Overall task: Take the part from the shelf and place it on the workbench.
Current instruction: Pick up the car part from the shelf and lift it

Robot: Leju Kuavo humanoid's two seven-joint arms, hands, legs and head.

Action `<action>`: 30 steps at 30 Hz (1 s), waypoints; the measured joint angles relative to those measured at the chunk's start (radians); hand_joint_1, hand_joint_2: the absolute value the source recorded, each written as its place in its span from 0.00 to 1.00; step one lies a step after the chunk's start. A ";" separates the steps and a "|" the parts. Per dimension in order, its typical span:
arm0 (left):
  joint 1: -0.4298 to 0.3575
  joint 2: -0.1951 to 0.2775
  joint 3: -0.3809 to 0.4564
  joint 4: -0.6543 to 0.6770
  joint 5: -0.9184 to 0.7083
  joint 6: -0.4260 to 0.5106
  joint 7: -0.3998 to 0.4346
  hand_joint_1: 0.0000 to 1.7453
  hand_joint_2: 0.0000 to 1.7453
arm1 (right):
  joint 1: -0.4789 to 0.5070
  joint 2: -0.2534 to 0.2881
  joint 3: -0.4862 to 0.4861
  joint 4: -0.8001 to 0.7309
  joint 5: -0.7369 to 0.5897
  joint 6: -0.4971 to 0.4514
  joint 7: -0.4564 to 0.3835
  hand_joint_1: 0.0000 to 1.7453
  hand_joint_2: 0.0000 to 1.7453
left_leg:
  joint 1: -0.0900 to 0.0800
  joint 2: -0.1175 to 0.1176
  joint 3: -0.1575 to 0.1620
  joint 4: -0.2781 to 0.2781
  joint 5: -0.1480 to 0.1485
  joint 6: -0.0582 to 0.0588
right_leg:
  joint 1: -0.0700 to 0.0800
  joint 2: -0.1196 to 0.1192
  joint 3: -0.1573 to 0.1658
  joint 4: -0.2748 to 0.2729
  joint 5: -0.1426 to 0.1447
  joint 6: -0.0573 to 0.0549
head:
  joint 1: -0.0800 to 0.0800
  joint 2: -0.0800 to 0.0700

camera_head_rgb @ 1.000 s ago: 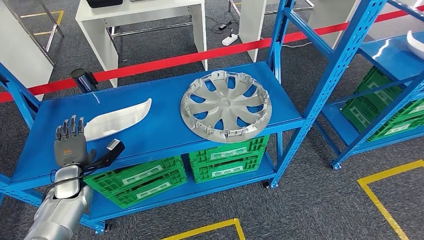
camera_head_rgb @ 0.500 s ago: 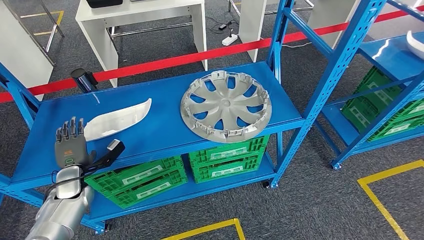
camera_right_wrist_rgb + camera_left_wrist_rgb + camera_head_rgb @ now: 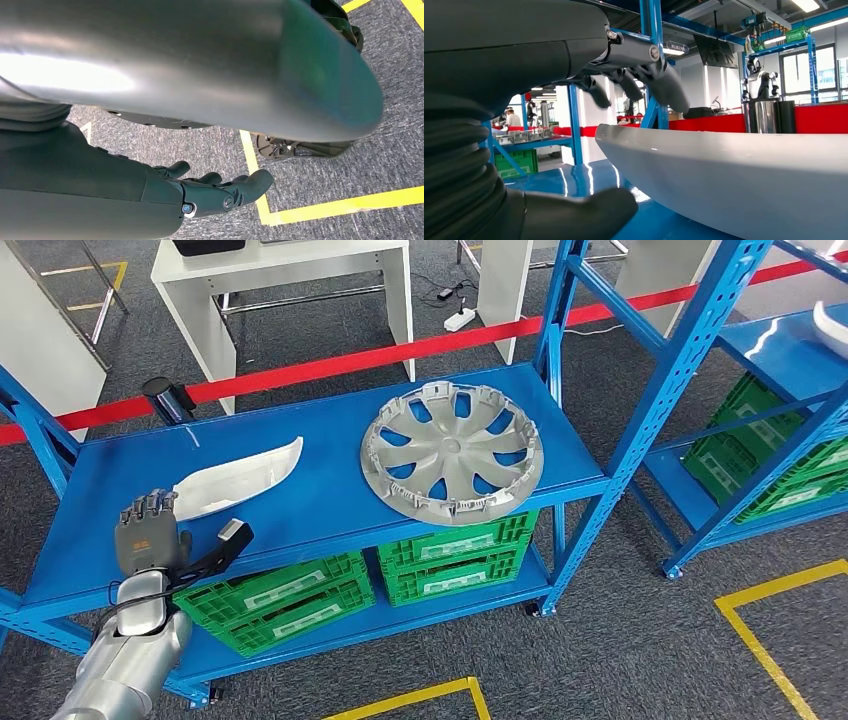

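The part, a long curved white panel (image 3: 240, 478), lies on the left half of the blue shelf's top board (image 3: 320, 505). My left hand (image 3: 150, 535) hovers at the panel's near left end, fingers spread above it and thumb (image 3: 230, 536) stuck out to the right. In the left wrist view the dark fingers (image 3: 659, 82) arch over the white panel (image 3: 744, 185) and the thumb (image 3: 584, 212) lies low beside it, with gaps all round. My right hand (image 3: 220, 189) hangs over the grey carpet, fingers loosely extended, holding nothing.
A silver wheel cover (image 3: 452, 452) lies on the right half of the same board. Green crates (image 3: 270, 598) sit on the shelf below. A red barrier tape (image 3: 400, 352) runs behind, with a white table (image 3: 280, 275) beyond it. A second blue rack (image 3: 780, 355) stands at right.
My left hand has dropped a little and its fingers have tipped forward over the panel's near end. The panel and wheel cover have not moved.
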State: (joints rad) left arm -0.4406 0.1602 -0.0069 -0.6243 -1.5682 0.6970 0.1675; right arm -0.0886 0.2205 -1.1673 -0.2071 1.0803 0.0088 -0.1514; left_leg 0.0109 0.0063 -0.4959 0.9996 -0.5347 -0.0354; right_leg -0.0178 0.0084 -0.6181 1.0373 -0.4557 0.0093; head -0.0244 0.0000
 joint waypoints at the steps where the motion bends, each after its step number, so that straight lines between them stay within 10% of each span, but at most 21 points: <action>1: -0.001 0.000 0.000 0.002 0.000 0.000 -0.001 1.00 1.00 | 0.000 0.000 0.000 0.000 0.000 0.000 0.000 0.00 0.00 | 0.000 0.000 0.000 0.000 0.000 0.000 | 0.000 0.000 0.000 0.000 0.000 0.000 | 0.000 0.000; 30: -0.015 -0.002 -0.006 0.051 0.000 0.000 0.028 1.00 1.00 | 0.000 0.000 0.000 0.000 0.006 0.000 -0.003 0.00 0.00 | 0.000 0.000 0.000 0.000 0.000 0.000 | 0.000 0.000 0.000 0.000 0.000 0.000 | 0.000 0.000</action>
State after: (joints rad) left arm -0.4552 0.1583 -0.0133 -0.5736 -1.5682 0.6970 0.1953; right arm -0.0886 0.2205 -1.1673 -0.2071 1.0861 0.0088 -0.1541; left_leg 0.0109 0.0063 -0.4959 0.9996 -0.5347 -0.0354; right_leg -0.0177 0.0084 -0.6182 1.0372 -0.4557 0.0093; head -0.0244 0.0000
